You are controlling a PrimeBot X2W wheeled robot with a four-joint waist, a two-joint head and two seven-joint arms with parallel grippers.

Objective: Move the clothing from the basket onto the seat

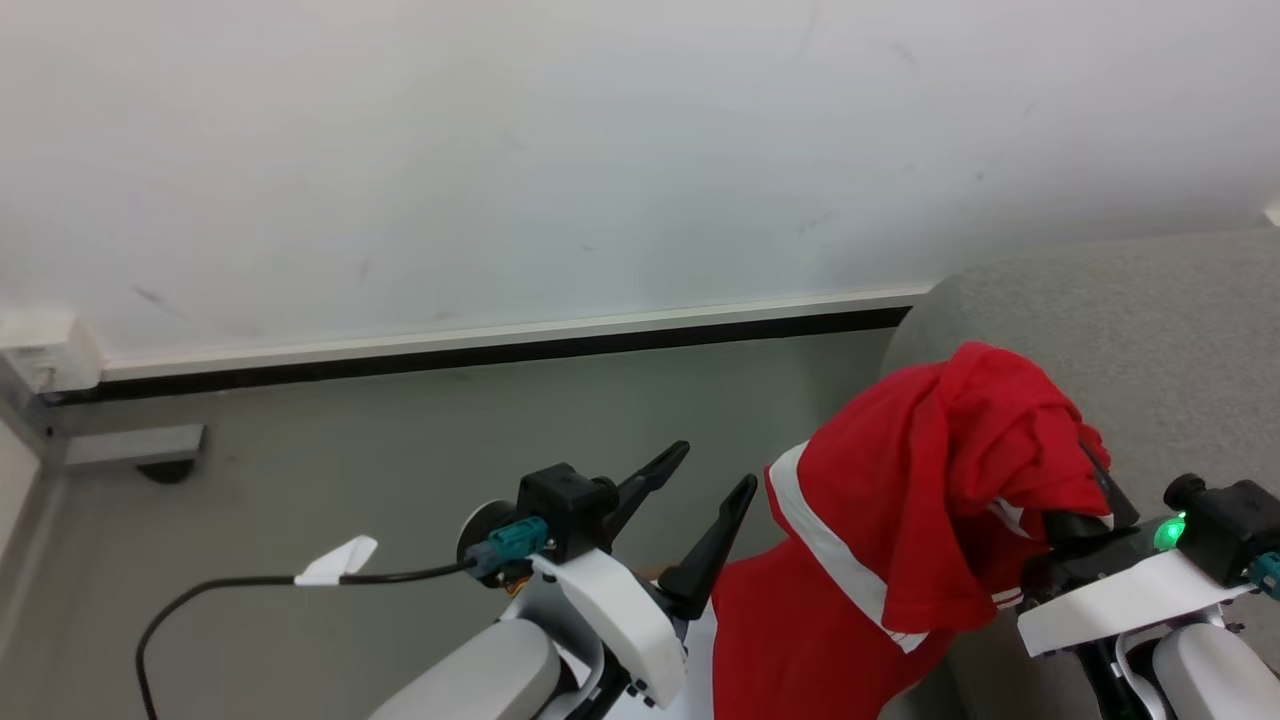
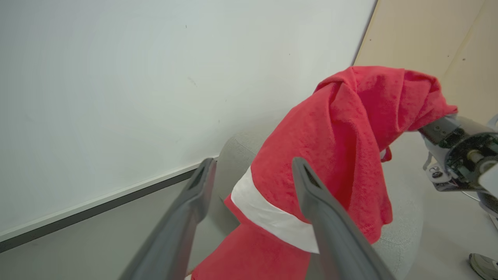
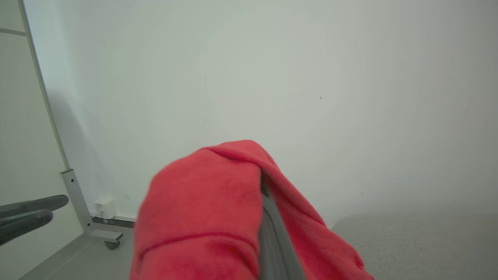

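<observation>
Head view first: the clothing (image 1: 900, 500) is held up in the air and bunched over the rounded left edge of the seat (image 1: 1130, 330). Its red tail is hung down beside that edge, and a white band is seen running diagonally across the red fabric. Whether the fabric is actually touching the seat can't be told. The right end effector (image 1: 1090, 515) is mostly buried under the bunched top of the garment, above the seat's left part, and a green light is lit on its wrist.

From the right wrist view, a single dark finger (image 3: 272, 237) is seen dead centre with red fabric wrapped over and around it. So the fingers look to be closed together on the clothing, though the second finger is hidden by cloth.

The left end effector (image 1: 714, 465) is moving just left of the seat, apart from it, over the grey floor (image 1: 400, 450). Its fingers are spread wide and nothing is held between them. In the left wrist view the clothing is seen past those two spread fingers, draped in front of the seat's rounded corner. A white wall (image 1: 500, 150) with a dark baseboard is seen behind the seat, and a black cable (image 1: 200, 590) is looped off the left wrist.
</observation>
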